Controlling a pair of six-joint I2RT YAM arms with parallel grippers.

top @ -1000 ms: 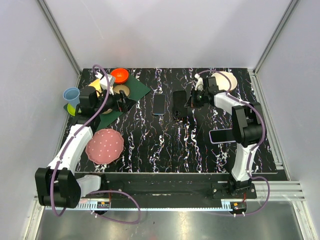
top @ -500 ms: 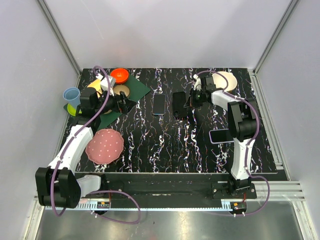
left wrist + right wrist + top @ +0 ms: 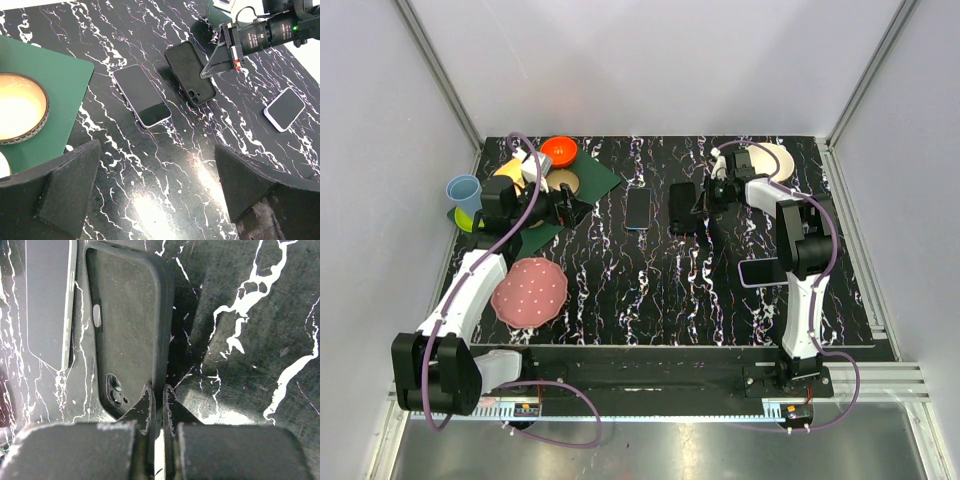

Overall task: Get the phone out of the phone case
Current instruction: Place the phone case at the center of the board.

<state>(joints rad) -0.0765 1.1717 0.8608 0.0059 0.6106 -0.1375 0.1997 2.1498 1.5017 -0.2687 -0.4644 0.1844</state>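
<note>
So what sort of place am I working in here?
Likely a lab robot cell, not a home: plain white panel walls on aluminium framing, a black marbled tabletop, and unrelated props like a pink plate and blue cup.

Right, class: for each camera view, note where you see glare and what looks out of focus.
Left wrist view: a pale glare patch on the glossy table; the left gripper shows its fingers as soft dark blurs. Right wrist view: the phone case is sharp, the right gripper blurred near the lens. Top external view: even light, no strong glare.
</note>
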